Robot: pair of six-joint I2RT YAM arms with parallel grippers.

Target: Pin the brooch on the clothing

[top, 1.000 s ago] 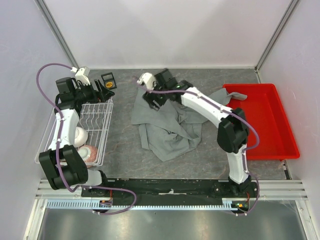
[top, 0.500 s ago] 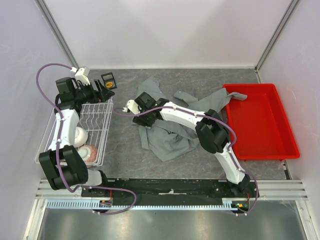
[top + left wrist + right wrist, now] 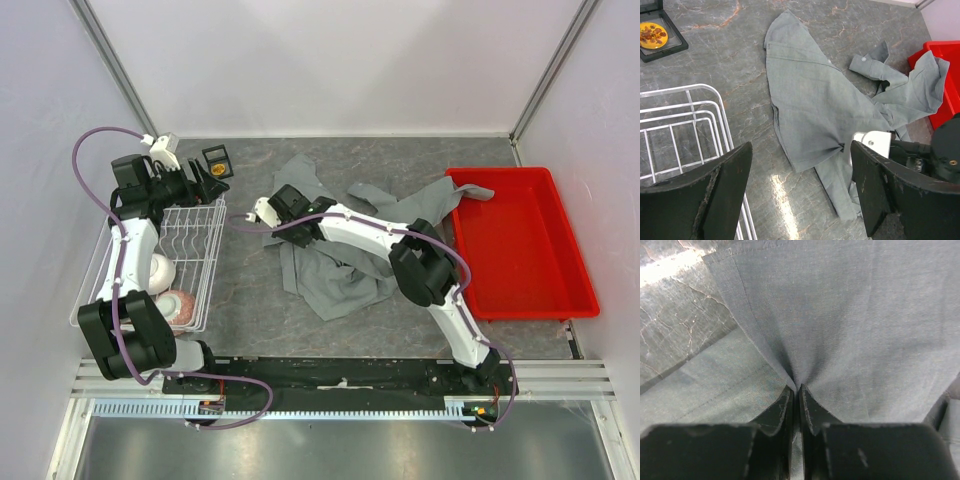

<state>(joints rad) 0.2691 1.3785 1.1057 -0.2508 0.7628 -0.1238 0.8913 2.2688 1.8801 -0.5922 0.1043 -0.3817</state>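
The clothing, a grey shirt, lies crumpled across the middle of the table, also spread out in the left wrist view. My right gripper sits low at its left edge. Its jaws are shut on a pinched fold of the grey fabric, which puckers at the fingertips. The brooch, an orange-gold disc, rests in a small black box at the back left. My left gripper hovers open just beside that box, above the rack's far end, with nothing between its fingers.
A white wire dish rack stands at the left, with a pale bowl and a pinkish round thing in it. A red tray lies at the right, with one shirt sleeve draped over its rim.
My right arm swung from the shirt's back edge down to its left side and shut on the fabric. The shirt shifted only slightly. The left arm stayed put.
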